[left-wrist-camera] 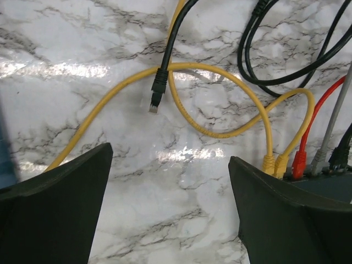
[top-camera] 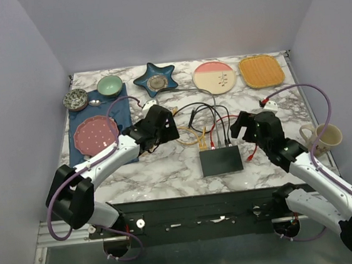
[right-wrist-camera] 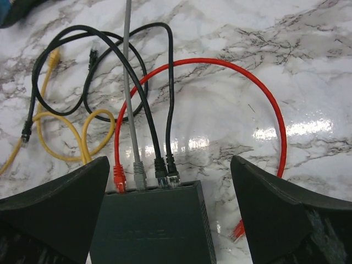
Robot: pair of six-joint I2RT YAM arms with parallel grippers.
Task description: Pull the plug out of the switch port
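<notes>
The black switch [top-camera: 220, 161] lies on the marble table, with two yellow, one red, one grey and two black plugs in its far edge. In the right wrist view the switch [right-wrist-camera: 154, 225] sits between my open fingers, with the red plug [right-wrist-camera: 119, 177], grey plug [right-wrist-camera: 139, 173] and two black plugs [right-wrist-camera: 165, 166] in its sockets. My right gripper [right-wrist-camera: 170, 214] hovers open and empty over its right end, also seen from above [top-camera: 244, 131]. My left gripper [left-wrist-camera: 170, 209] is open and empty over bare marble left of the switch, also seen from above [top-camera: 170, 132]. The yellow plugs [left-wrist-camera: 274, 163] are by its right finger.
Loose cable ends lie around the switch: a black plug [left-wrist-camera: 158, 88] beyond it and a red plug [right-wrist-camera: 237, 230] to its right. A pink plate on a blue cloth [top-camera: 94, 134], bowls, a star dish [top-camera: 156, 78], two plates and a mug [top-camera: 325, 136] ring the table.
</notes>
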